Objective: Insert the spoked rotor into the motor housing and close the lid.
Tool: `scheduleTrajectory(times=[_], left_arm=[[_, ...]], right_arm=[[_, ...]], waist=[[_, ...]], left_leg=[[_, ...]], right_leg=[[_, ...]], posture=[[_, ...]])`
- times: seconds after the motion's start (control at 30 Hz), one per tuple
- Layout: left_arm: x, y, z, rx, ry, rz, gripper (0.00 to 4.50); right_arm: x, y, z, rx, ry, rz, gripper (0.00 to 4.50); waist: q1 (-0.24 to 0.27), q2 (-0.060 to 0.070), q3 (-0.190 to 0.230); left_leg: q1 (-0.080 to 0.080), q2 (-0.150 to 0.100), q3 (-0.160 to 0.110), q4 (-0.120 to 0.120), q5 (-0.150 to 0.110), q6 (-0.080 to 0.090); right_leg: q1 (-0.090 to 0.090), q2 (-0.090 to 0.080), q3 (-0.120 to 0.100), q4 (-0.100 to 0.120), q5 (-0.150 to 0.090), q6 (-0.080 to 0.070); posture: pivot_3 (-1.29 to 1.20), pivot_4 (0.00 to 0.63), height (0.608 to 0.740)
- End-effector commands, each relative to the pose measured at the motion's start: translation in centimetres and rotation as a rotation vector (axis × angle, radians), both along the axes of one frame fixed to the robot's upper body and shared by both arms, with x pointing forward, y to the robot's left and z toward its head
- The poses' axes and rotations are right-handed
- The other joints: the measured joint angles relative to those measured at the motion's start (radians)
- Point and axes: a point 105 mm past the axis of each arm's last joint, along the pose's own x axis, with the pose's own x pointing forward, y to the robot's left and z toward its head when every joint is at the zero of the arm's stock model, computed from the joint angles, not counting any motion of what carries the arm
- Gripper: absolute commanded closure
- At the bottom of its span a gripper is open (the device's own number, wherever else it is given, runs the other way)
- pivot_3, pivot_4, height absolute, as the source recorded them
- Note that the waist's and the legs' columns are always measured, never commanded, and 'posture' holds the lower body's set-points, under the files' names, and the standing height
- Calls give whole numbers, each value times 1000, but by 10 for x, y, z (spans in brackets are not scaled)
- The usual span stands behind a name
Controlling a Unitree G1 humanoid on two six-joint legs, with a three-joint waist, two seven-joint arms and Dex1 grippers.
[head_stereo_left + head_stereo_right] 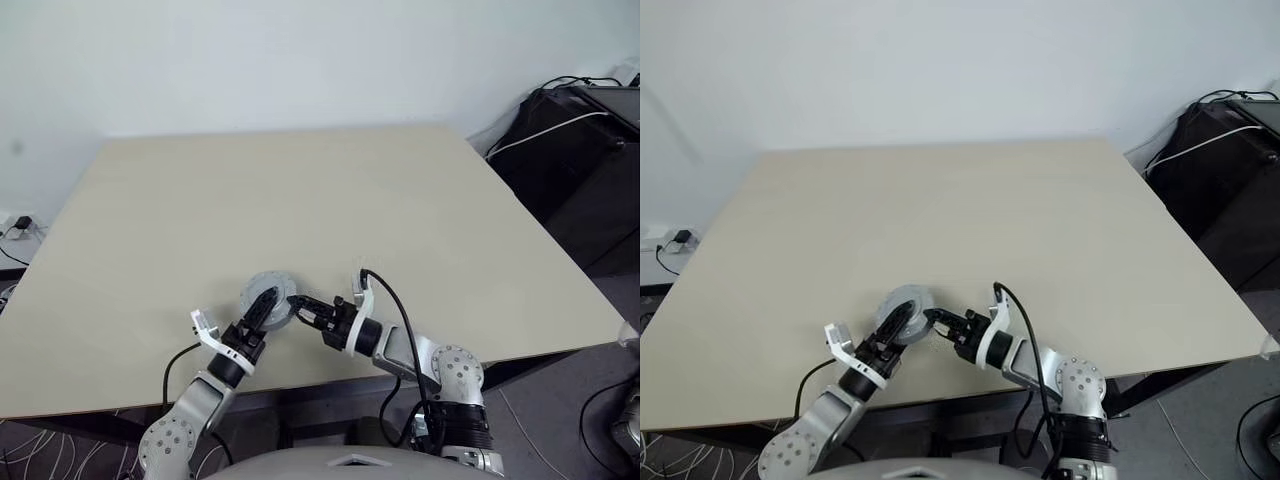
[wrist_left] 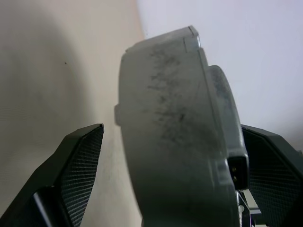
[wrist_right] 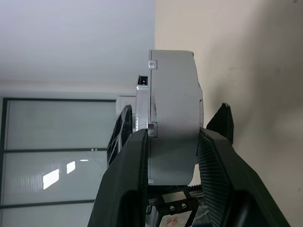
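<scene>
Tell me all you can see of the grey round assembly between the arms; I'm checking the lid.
The grey round assembly is a pale, scuffed, matte disc-shaped body, held flat above the table near its front edge. The right pincer clamps its rim. The left pincer straddles it with open fingers. A thinner disc sits flush on one face.

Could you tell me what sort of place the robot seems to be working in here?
Probably an office or lab room: a large pale table stands against a plain white wall, a wall socket with a plug sits low on the left, and dark equipment with cables stands at the right.
</scene>
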Motion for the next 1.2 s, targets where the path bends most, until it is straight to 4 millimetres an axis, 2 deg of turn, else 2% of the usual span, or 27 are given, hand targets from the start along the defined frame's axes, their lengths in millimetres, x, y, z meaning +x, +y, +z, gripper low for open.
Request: scheduleTrajectory(times=[0.03,0.17,0.2,0.33,0.6,0.67,0.73,0.8,0.93,1.2], left_arm=[[6,-7,15,-75,-56,25,571],[3,-3,18,-84,-59,50,1891],[2,-2,18,-88,-59,56,2054],[0,-1,17,-95,-53,74,2124],[5,6,24,-88,-89,109,2151],[7,8,25,-81,-92,124,2152],[10,10,27,-72,-96,134,2376],[12,13,27,-60,-100,146,2396],[16,21,27,-37,-104,167,2396],[29,45,26,45,-104,222,2396]], right_arm=[[4,1,23,66,-80,-2,3297],[7,-3,18,49,-65,-21,3297],[7,-3,18,48,-65,-23,3297],[8,-3,17,39,-67,-22,3297],[18,-10,10,-101,-150,-68,3297],[18,-12,11,-105,-176,-63,2532],[16,-14,14,-128,-231,-51,1928],[16,-18,17,-172,-311,-58,1278],[13,-26,12,-328,-456,-24,23],[9,-48,17,-558,-821,-79,0]], waist=[[0,0,0],[0,0,0],[-1,0,0],[0,0,0],[1,-1,0],[1,-1,0],[2,-1,0],[2,-2,1],[2,-2,1],[4,-6,3]], left_leg=[[0,0,0,0,0,0],[0,0,0,0,0,0],[0,0,0,0,0,0],[0,0,0,1,0,0],[0,0,0,2,0,1],[0,0,0,2,0,1],[0,0,0,3,0,2],[0,0,1,4,0,3],[0,1,1,5,-1,3],[0,1,1,10,-1,4]], right_leg=[[0,0,0,0,0,0],[0,0,0,0,0,0],[0,0,0,0,0,0],[0,1,0,0,0,0],[1,1,0,0,0,0],[1,1,0,0,0,0],[2,1,0,0,0,0],[2,1,0,0,0,0],[2,2,0,0,0,0],[4,3,-1,1,1,1]], posture=[[0,0,740],[0,0,740],[0,0,740],[0,0,740],[0,0,740],[0,0,740],[0,0,740],[0,0,740],[0,0,740],[0,0,740]])
